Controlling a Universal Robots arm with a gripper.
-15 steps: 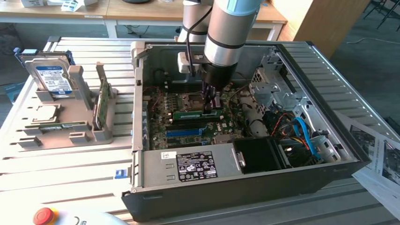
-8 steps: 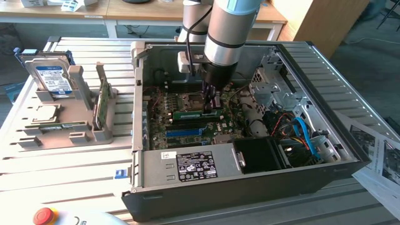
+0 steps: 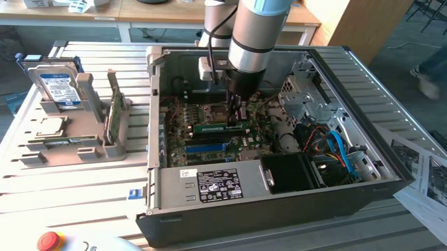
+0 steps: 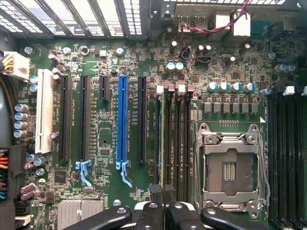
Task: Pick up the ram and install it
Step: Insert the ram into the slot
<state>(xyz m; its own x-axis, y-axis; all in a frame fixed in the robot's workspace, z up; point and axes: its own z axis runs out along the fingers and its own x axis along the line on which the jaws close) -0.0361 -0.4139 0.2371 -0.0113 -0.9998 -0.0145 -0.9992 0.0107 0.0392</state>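
Note:
My gripper (image 3: 236, 121) reaches straight down into the open computer case (image 3: 391, 180), over the motherboard (image 3: 183, 141). It is shut on the ram (image 3: 213, 127), a narrow green stick standing on edge in a memory slot beside the empty processor socket (image 4: 229, 171). In the wrist view the ram (image 4: 163, 139) appears edge-on as a thin pale line between the black slots. There my gripper (image 4: 163, 192) pinches the ram's near end, with the black fingers (image 4: 149, 211) pressed together.
A grey stand (image 3: 82, 133) on the exterior view's left holds a blue-labelled hard drive (image 3: 57, 86), a silver processor (image 3: 50, 126) and another green stick (image 3: 114, 112). The power supply (image 3: 213, 185) fills the case's near side. A red button (image 3: 50, 240) sits near the front edge.

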